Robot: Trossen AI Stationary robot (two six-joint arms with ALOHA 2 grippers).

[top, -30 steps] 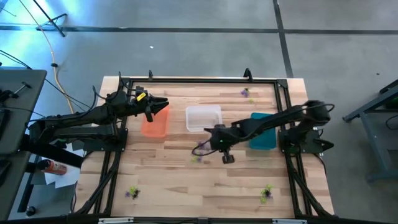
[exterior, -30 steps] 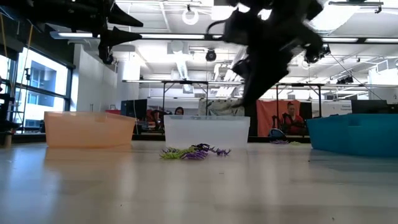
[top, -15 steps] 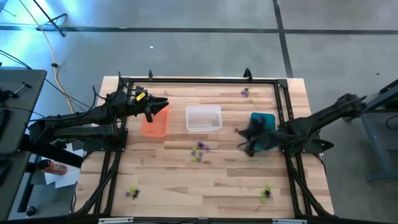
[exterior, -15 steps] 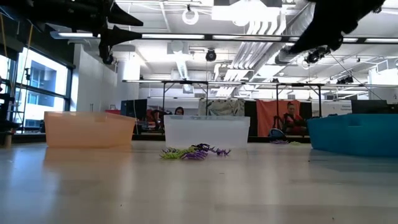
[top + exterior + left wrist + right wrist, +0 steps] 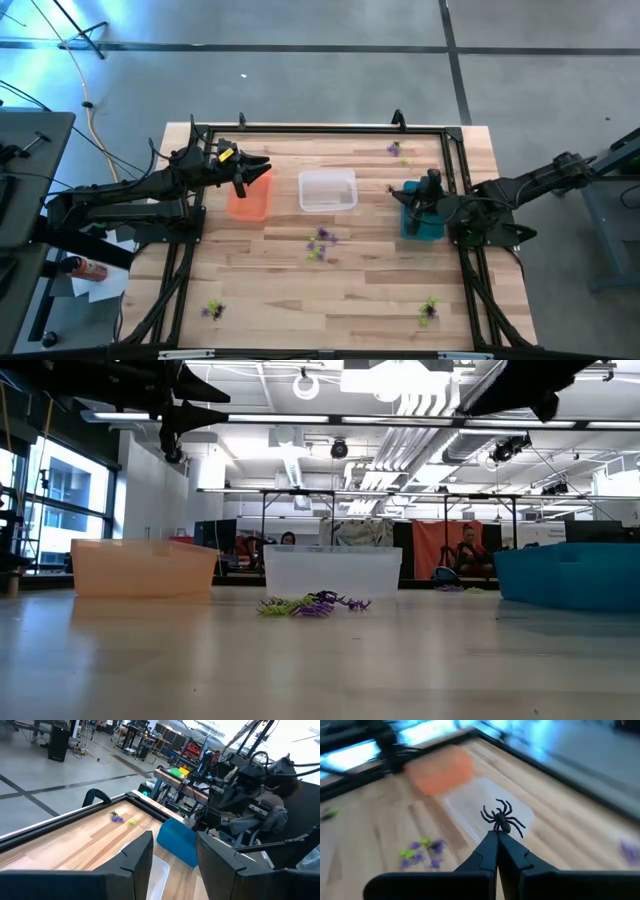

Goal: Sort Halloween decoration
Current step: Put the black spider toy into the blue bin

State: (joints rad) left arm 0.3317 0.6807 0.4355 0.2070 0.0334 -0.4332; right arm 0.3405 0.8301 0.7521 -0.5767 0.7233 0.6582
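- The right arm reaches in from the table's right side; its gripper (image 5: 430, 182) hangs over the teal bin (image 5: 424, 225), raised above it.
- Its fingers (image 5: 490, 851) are pressed together, pinching a black spider (image 5: 501, 819) by its rear end; the spider sticks out just past the fingertips.
- The left arm stretches from the left side, with the left gripper (image 5: 258, 166) held high over the orange bin (image 5: 250, 202). Its fingers (image 5: 137, 855) stand apart with nothing between them.
- Three bins stand in a row: orange, clear (image 5: 327, 190), teal.
- Four loose clusters of trinkets lie on the table (image 5: 270, 270): a purple and green heap (image 5: 320, 243) in front of the clear bin, one (image 5: 395, 149) near the far edge, one (image 5: 212, 310) at the near left, one (image 5: 428, 309) at the near right.
- The middle heap lies well apart from both grippers, between them and nearer the front.
- The exact trinket count in each cluster cannot be made out.
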